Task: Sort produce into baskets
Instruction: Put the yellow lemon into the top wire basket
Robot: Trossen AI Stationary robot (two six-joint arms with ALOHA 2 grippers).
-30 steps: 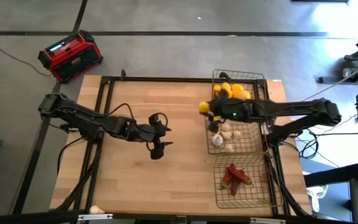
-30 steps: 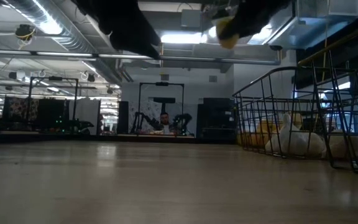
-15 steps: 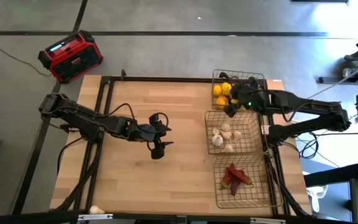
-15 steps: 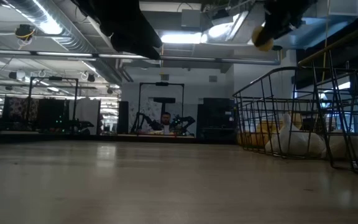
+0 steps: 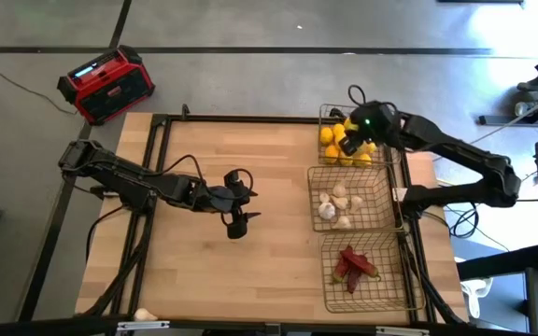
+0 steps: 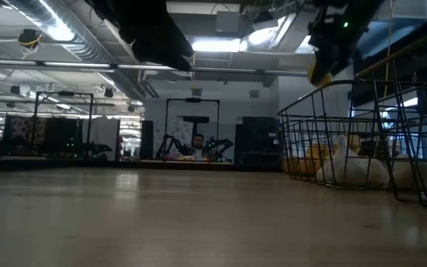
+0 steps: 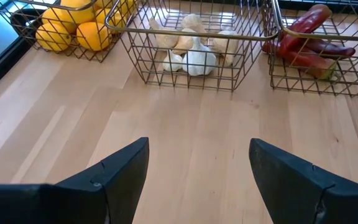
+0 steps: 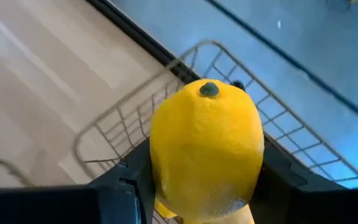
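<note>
Right gripper (image 5: pixel 351 142) above the far basket (image 5: pixel 388 116), clamped on a lemon (image 8: pixel 206 147), held clear of the pile of lemons (image 5: pixel 332 142) already inside. In the right wrist view, fruit wedged between both dark fingers (image 8: pixel 114 196), green stem end outward, basket rim just beyond. In the low view, same lemon (image 6: pixel 319 72) high over the wire rim. Middle basket (image 5: pixel 315 217) filled with garlic bulbs (image 5: pixel 338 206); near basket (image 5: pixel 330 299) filled with red chili peppers (image 5: pixel 353 266); all three in a row along the right side of the wooden table (image 5: pixel 232 261). Left gripper (image 5: pixel 237 221) over the table's bare middle, well apart from the baskets, jaws spread wide and holding nothing; fingers (image 7: pixel 112 176) splayed in the left wrist view, garlic basket (image 7: pixel 188 74) straight ahead. Red-and-black radio (image 5: pixel 105 84) on the floor beyond the table's far left corner.
</note>
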